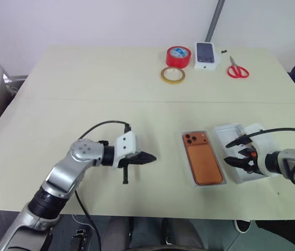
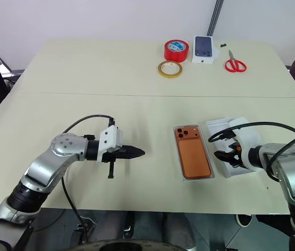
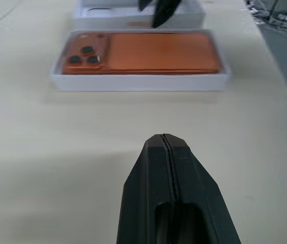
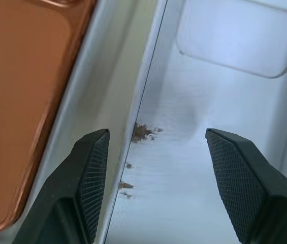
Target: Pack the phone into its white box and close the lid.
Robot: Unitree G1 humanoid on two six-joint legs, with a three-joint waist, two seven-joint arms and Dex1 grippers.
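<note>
Gleaming orange phone (image 1: 203, 163) in thin-walled white box (image 1: 195, 181)

Right gripper (image 4: 156, 188): you see 2 black ribbed fingers (image 4: 95, 173) spread wide.
Under it: the lid (image 4: 194, 122), hollow side up, brown specks by its rim.
Beside lid: the phone (image 4: 26, 96) in the white box (image 4: 98, 86).

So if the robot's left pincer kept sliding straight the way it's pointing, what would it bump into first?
Probably the long side wall of the white box, with the phone lying inside. The shut left pincer points straight at it across bare table.
</note>
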